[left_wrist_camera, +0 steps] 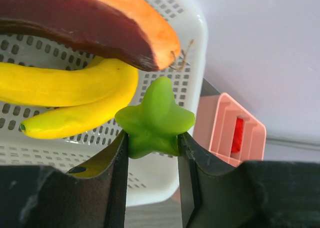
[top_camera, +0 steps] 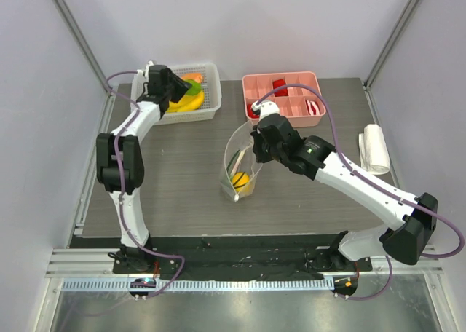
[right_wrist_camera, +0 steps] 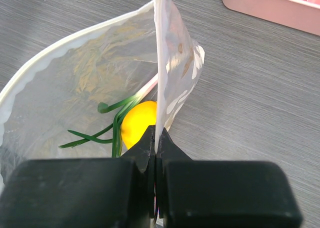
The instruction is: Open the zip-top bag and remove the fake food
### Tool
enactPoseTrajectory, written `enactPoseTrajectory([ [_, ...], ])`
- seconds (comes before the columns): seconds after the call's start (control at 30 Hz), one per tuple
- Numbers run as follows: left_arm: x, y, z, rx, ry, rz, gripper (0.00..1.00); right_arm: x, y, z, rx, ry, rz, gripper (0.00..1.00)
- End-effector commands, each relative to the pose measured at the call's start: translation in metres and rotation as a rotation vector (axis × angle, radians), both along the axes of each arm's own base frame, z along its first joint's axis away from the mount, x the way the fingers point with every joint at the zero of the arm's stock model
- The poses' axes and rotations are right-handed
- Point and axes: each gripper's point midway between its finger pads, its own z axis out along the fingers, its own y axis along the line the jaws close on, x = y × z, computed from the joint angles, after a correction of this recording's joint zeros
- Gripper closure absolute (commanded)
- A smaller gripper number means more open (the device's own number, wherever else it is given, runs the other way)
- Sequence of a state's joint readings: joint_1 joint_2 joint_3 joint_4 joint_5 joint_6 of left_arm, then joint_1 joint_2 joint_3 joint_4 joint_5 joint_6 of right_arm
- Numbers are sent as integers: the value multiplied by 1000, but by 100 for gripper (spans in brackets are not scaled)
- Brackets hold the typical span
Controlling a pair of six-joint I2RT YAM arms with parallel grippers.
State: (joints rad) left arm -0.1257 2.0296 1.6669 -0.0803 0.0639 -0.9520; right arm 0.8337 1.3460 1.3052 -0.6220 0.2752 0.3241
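Left gripper [left_wrist_camera: 152,140] clamps a glossy green star [left_wrist_camera: 156,115] above the perforated basket [left_wrist_camera: 195,48]; right gripper [right_wrist_camera: 155,144] pinches the clear bag [right_wrist_camera: 75,83]; woodgrain table [right_wrist_camera: 260,88].

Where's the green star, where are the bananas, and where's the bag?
green star [left_wrist_camera: 155,119]: left wrist view, on its middle.
bananas [left_wrist_camera: 65,85]: left wrist view, on the upper banana's middle.
bag [right_wrist_camera: 75,73]: right wrist view, on its clear side.

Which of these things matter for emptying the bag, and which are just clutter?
Job: zip-top bag, yellow piece inside it, green star piece, bananas, sweet potato piece, white basket.
Lying about: pink tray, red blocks, white roll.
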Motion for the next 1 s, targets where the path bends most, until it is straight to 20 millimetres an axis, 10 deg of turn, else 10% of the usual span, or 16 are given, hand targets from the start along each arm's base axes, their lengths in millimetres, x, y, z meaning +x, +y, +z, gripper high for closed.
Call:
enactPoseTrajectory([
  [0.0,25,-6,29,-23,-101,119,100,8,3,27,54,-58,-17,99],
  [0.17,40,-29,2,-28,-59,108,88,9,5,27,57,-53,-19,99],
  [0.37,11,-21,20,225,-22,147,14,8,4,26,55,-53,-19,99],
  [0.47,-21,-12,15,265,4,151,1,9,4,23,46,-51,-15,99],
  [0.7,-150,-31,128,230,-243,-53,9,11,10,19,45,-44,5,99],
  [0.97,-296,-121,158,189,-407,-517,39,9,18,27,78,-43,37,99],
])
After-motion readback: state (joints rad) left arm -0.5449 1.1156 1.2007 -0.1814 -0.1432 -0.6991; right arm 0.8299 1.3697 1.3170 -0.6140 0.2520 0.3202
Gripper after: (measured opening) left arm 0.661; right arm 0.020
